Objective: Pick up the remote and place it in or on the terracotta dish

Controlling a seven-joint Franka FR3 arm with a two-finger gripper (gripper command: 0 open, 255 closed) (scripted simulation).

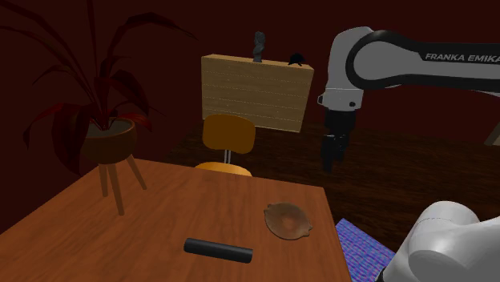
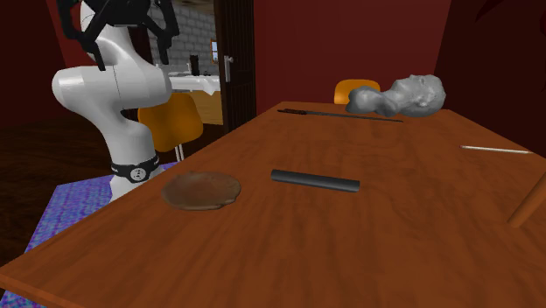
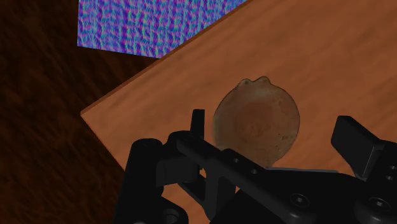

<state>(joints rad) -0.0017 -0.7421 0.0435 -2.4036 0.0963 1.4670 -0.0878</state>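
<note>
The open gripper (image 3: 277, 132) is hovering high beside the brown dish (image 3: 256, 121); the remote (image 1: 218, 250), at the dish's eight o'clock, is probably needing a crosswise grasp.

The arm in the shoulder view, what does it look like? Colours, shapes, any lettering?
The arm has rounded, glossy white shells with dark joints. A dark band along it carries white FRANKA EMIKA lettering. The hand is all black and blocky, with two squared-off fingers. In the second exterior view, a black collar rings the arm near its base.
</note>
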